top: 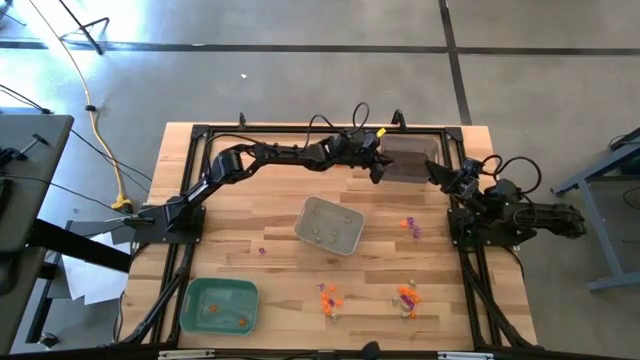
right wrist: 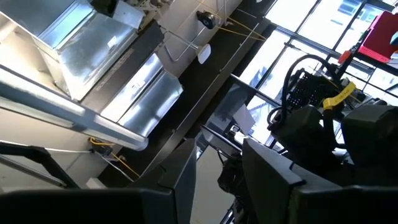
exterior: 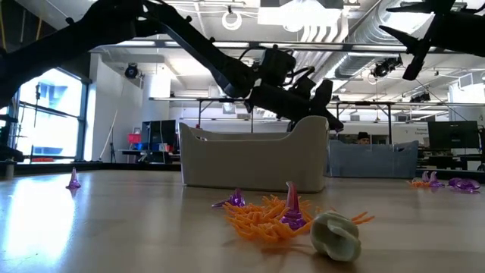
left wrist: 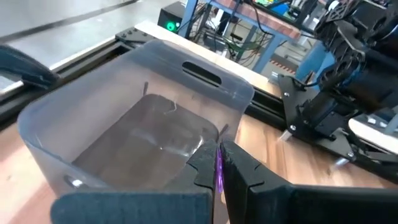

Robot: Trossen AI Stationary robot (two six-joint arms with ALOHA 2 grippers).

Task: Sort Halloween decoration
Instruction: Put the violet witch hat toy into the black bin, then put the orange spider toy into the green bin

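Tabletop (top: 250,215) of pale wood carries three trays: a dark tray (top: 410,160) at the far edge, a grey tray (top: 329,225) in the middle and a green tray (top: 220,304) at the near left corner. The left arm reaches across to the dark tray, and its left gripper (left wrist: 219,163) hangs just above that tray's rim, fingers pinched together on a thin purple trinket (left wrist: 218,174). The trinket stands upright between the fingers with its long axis pointing down, and the tray's hollow lies directly below and ahead, so a release should drop it in. The right gripper (right wrist: 217,163) waits at the right edge, raised and pointing up into the room, fingers partly apart and holding nothing. Other trinkets lie loose on the wood: an orange and purple cluster (top: 329,297), a second cluster (top: 407,297), a few purple pieces (top: 410,227) near the right arm and a lone purple piece (top: 262,251).
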